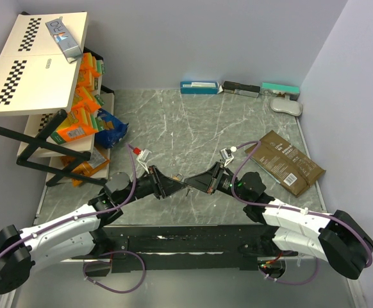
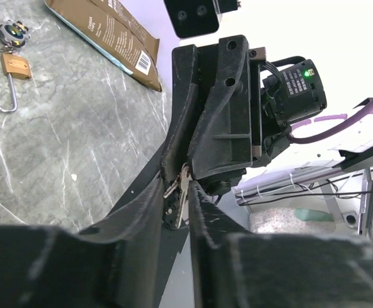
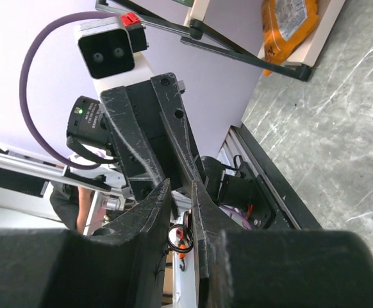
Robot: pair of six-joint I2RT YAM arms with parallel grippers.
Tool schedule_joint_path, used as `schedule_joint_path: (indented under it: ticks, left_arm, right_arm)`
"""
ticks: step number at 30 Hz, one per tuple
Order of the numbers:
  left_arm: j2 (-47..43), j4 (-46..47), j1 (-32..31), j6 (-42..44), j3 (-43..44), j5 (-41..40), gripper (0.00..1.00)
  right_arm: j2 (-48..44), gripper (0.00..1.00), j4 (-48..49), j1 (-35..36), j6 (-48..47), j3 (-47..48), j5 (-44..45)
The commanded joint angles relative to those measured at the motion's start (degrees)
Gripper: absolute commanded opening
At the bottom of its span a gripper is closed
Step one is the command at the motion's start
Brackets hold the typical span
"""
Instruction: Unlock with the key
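Observation:
My two grippers meet tip to tip above the table's near edge, the left gripper (image 1: 177,185) pointing right and the right gripper (image 1: 193,183) pointing left. A small bunch of silver keys (image 2: 181,185) sits between the left gripper's (image 2: 177,196) fingertips, its upper end pinched in the right gripper's narrow jaws. In the right wrist view the black key ring (image 3: 177,235) hangs between the right gripper's (image 3: 181,189) fingers. The brass padlock (image 2: 15,66) lies flat on the marble table (image 2: 77,141) with its silver shackle swung open. I can make it out in the top view.
A brown packet (image 1: 288,162) lies right of centre, by the right wall. A tilted shelf rack (image 1: 52,115) with orange snack bags stands at the left. Several boxes (image 1: 238,88) and a white object (image 1: 286,105) line the back wall.

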Motion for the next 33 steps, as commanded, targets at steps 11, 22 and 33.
schedule_joint_path:
  ticks: [11, 22, 33]
  left_arm:
    - [-0.85, 3.93, -0.03, -0.95, -0.12, -0.63, 0.06]
    - [-2.16, 3.76, -0.03, 0.72, -1.18, -0.89, 0.01]
    - [-3.48, -5.02, 2.52, 4.76, 1.10, 2.62, 0.01]
  right_arm:
    - [0.54, 0.00, 3.36, -0.33, 0.08, 2.05, -1.01]
    - [0.45, 0.00, 0.46, -0.33, -3.69, 2.49, -1.18]
    - [3.70, 0.25, 5.64, -0.77, -7.21, 1.87, -8.91]
